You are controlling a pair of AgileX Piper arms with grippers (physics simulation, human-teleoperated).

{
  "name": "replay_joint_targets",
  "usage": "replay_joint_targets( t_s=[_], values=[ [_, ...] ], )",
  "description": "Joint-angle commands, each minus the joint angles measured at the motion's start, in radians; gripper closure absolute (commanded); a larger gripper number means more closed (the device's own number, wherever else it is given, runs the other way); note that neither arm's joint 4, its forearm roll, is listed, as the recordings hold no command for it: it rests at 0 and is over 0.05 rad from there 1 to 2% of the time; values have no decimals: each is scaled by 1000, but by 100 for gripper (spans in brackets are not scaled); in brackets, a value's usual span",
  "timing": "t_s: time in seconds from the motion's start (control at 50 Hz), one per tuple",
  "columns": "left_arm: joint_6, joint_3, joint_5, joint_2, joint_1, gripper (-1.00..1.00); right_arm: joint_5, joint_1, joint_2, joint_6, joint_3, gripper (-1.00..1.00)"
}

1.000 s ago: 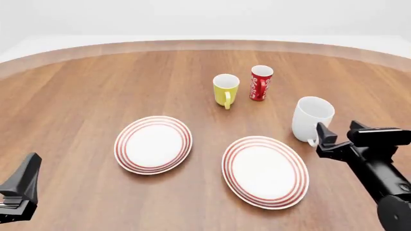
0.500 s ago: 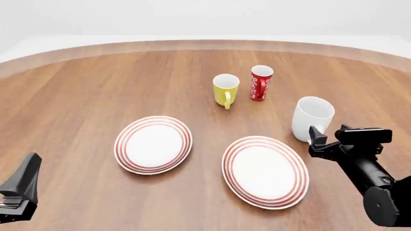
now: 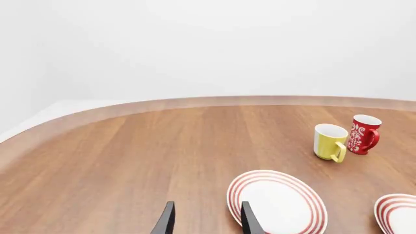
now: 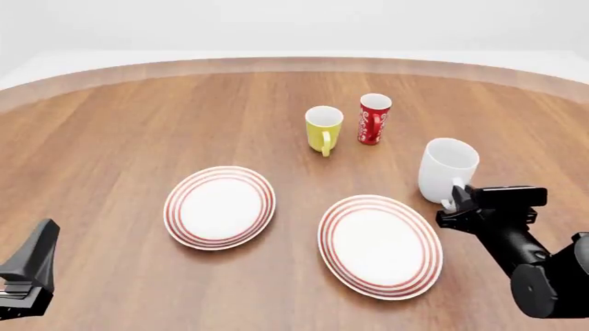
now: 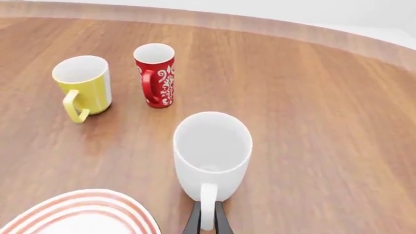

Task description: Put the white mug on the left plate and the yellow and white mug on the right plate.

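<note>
A round wooden table [image 4: 138, 124] under a plain pale backdrop carries everything. The white mug [image 4: 447, 169] stands upright near the right side, just behind the right plate [image 4: 380, 245], with its handle turned toward the arms. The right gripper [image 5: 206, 222] has its fingers closed in on that handle from both sides, the loop sitting between them. The mug looks glossy, stiff and breakable, probably fairly heavy for its size, so a grip on the thin handle may let it swing or slip; a firm, level lift seems wise. The yellow and white mug [image 4: 323, 129] stands further back beside a red patterned cup [image 4: 373, 118], well apart from the left plate [image 4: 220, 206]. The left gripper [image 3: 205, 225] hangs idle low over the table, fingers apart. Compared with a second ago, the right gripper has slid in toward the mug's handle and drawn its fingers together; the mugs have not moved
</note>
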Motion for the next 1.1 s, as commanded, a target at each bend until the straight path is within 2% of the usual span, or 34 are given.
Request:
replay_joint_targets(
  t_s=[0.02,0.2,0.5,0.78,1.1],
  values=[
    [0,0,0,0,0,-100,9,4,25,4,-13,100],
    [0,0,0,0,0,-100,7,3,6,6,-3,100],
    [0,0,0,0,0,-100,82,19,-172,10,36,100],
    [0,0,0,0,0,-100,187,63,-357,3,61,100],
    [0,0,0,0,0,-100,352,128,-570,-1,49,100]
  ],
)
